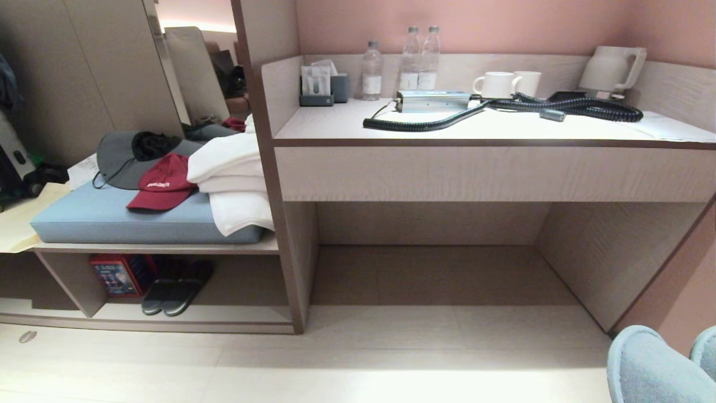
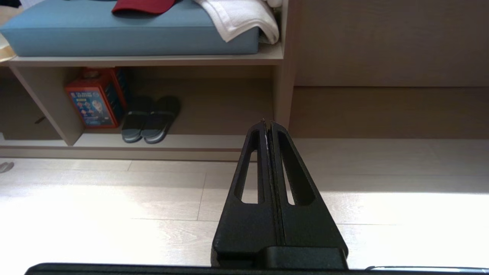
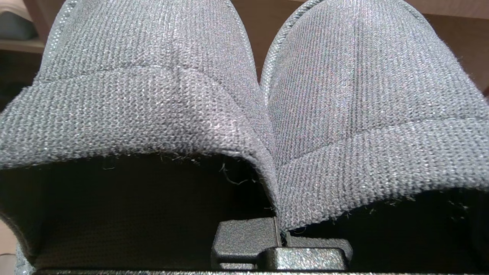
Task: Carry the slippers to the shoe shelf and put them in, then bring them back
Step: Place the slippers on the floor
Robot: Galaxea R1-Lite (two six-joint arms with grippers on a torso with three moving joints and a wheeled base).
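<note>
Grey-blue slippers (image 3: 244,95) held up side by side; shoe shelf (image 1: 168,246) low on the left.

The two knitted fabric slippers sit toe bands upward and touching along their inner edges, pinched there between dark fingers, toes pointing away. In the head view their tips show at the lower right, well apart from the shoe shelf, a light wood-grain cubby unit with a slanted divider and pale base board.

You can't read any text here: white lettering on the red cap (image 1: 161,184) is too blurred, and print on the red box (image 2: 95,98) is too small, illegible.
</note>
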